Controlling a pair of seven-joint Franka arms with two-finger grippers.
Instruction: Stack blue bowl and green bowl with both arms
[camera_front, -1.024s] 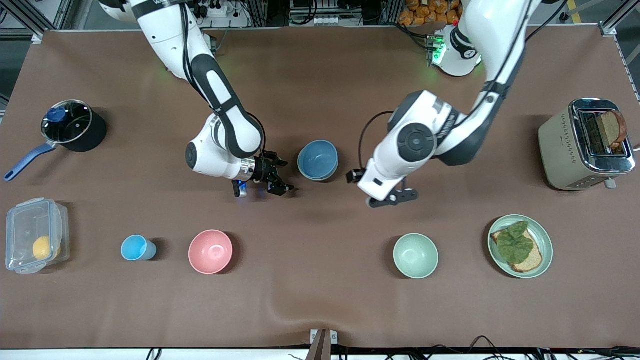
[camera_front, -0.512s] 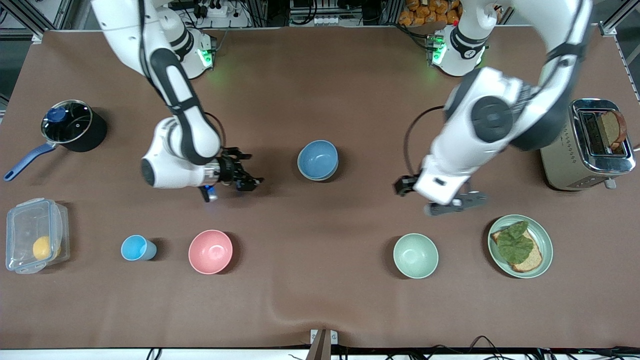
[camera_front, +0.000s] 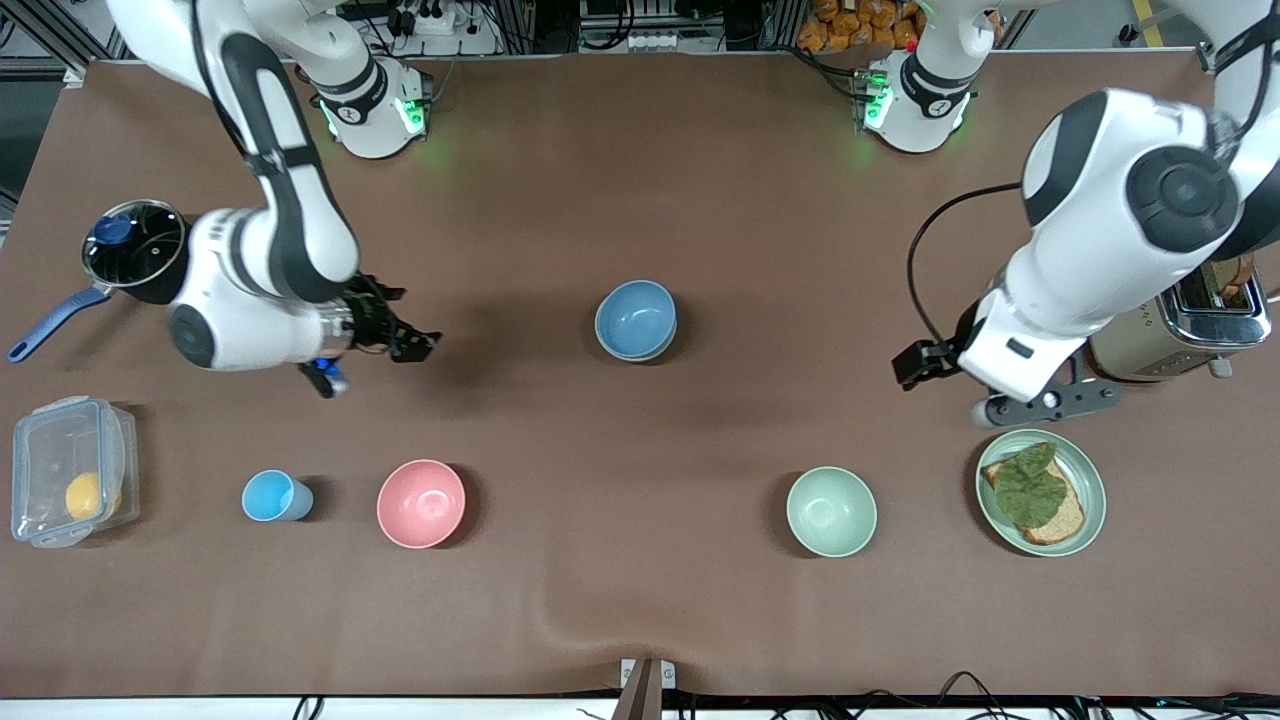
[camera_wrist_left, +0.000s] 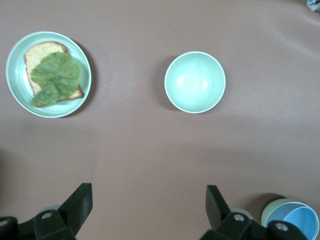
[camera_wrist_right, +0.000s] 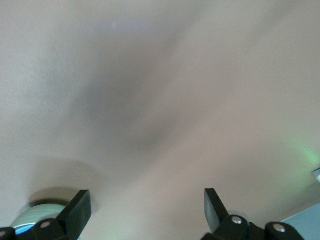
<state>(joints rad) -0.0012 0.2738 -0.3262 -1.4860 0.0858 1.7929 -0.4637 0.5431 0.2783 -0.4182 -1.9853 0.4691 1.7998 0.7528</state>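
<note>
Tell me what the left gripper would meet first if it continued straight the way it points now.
Most likely the bare table, beside the green plate. The left gripper, jaws open, points down at it, though depth is unclear.

No text, label, brand or number can be read anywhere.

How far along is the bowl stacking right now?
Done, it seems: the blue bowl sits nested in the green bowl at mid-table. In hand: nothing. The left gripper, over the table by the bread plate, and the right gripper, near the pot, are both open and empty. Left: apparently nothing. The other green bowl stands alone.
</note>
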